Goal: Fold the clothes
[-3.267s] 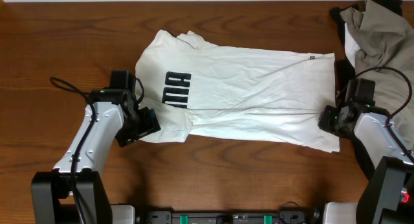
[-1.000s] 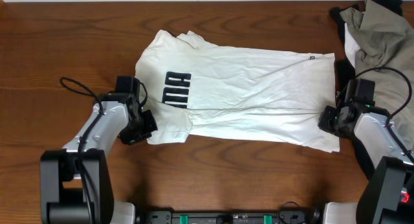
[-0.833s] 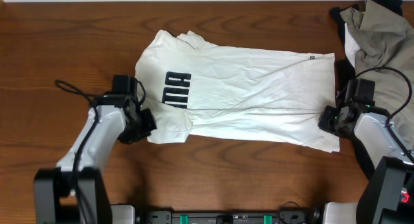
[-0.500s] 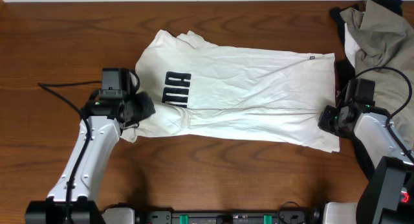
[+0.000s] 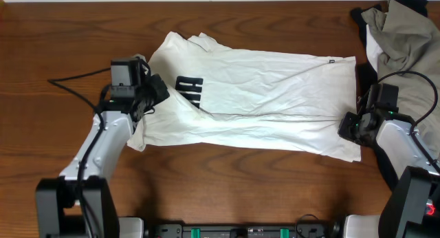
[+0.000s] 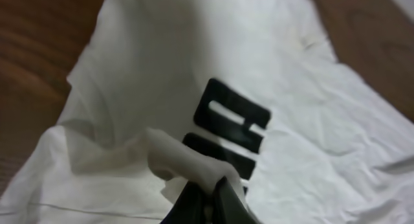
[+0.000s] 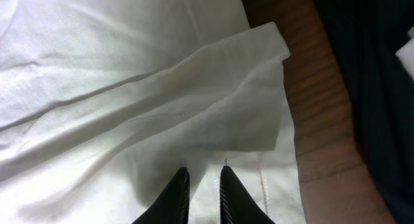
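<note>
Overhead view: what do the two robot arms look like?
Both the left arm and right arm have white links and black joints. A thin black cable loops beside each. Slim black end effector fingers; a green light marks the right.

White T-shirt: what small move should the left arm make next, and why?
Probably open and let the pinched edge drop back onto the white T-shirt: the left tool grips a raised fold beside the black print, and the right tool sits at the hem.
</note>
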Robot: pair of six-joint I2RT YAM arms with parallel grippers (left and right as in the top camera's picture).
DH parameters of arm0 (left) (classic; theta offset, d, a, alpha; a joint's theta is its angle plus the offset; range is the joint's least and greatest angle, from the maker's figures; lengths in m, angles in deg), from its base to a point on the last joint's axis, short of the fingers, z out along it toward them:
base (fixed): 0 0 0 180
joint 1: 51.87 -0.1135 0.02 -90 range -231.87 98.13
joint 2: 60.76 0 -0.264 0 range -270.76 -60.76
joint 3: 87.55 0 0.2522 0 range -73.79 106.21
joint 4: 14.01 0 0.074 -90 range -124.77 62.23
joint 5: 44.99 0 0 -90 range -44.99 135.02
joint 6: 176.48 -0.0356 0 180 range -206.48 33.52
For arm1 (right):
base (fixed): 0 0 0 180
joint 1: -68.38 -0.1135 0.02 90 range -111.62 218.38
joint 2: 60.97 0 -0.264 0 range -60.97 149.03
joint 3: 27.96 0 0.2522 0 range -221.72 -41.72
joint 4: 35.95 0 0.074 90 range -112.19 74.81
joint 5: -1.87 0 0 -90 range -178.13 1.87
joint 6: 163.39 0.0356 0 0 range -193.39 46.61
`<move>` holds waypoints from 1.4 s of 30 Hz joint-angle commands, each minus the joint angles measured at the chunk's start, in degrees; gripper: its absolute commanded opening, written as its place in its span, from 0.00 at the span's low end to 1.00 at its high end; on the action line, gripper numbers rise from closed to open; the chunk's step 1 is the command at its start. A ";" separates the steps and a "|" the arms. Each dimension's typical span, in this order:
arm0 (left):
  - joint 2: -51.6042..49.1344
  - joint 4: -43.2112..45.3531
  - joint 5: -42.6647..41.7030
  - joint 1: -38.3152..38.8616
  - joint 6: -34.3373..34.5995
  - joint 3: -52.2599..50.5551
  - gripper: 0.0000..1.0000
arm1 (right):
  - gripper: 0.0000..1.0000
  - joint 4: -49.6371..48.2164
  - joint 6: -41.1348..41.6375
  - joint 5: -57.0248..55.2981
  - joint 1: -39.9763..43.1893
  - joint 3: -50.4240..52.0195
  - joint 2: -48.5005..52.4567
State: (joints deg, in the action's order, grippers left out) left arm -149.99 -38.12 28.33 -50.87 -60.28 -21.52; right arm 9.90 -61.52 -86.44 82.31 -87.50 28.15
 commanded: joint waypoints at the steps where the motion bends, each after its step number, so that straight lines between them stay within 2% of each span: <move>1: -1.88 -1.42 -0.90 0.13 1.14 1.16 0.06 | 0.16 -0.02 -0.13 -0.39 -0.46 0.28 0.15; 4: -2.14 -4.07 -0.85 0.11 0.72 1.16 0.06 | 0.16 -0.02 -0.15 -0.42 -0.46 0.28 0.15; 10: -2.10 -10.62 0.72 0.11 -4.76 1.16 0.06 | 0.16 0.00 -0.15 -0.39 -0.46 0.28 0.15; 17: -2.10 -23.63 14.29 0.11 -6.21 1.16 0.06 | 0.16 0.00 -0.15 -0.42 -0.46 0.28 0.15; 25: -2.10 -27.15 14.43 0.11 -6.23 1.16 0.07 | 0.16 0.02 -0.15 -0.39 -0.46 0.28 0.15; 27: -2.10 -27.06 14.43 0.11 -6.21 1.16 0.17 | 0.16 0.00 -0.15 -0.39 -0.46 0.28 0.15; 28: -2.10 -26.91 14.40 0.11 -6.21 1.16 0.26 | 0.16 0.00 -0.15 -0.39 -0.46 0.28 0.15; 29: -2.10 -26.82 14.40 0.11 -6.21 1.16 0.28 | 0.16 -0.02 -0.15 -0.39 -0.46 0.28 0.15; 31: -2.05 -26.71 14.38 0.11 -6.23 1.18 0.40 | 0.16 0.00 -0.15 -0.39 -0.46 0.28 0.15; 32: -2.01 -26.73 14.36 0.11 -6.23 1.18 0.43 | 0.15 0.00 -0.17 -0.39 -0.46 0.28 0.15; 37: 0.90 -27.80 14.14 0.11 -6.23 1.44 0.44 | 0.14 0.59 -0.17 -0.37 -0.46 -1.60 -0.59; 42: 9.05 -29.14 14.25 0.00 -6.21 1.60 0.44 | 0.17 5.88 -0.66 -0.15 -1.44 -9.88 -5.16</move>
State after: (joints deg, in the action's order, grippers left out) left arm -146.43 -66.77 41.66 -50.87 -65.92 -21.26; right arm 14.71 -61.52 -86.44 82.23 -91.42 27.24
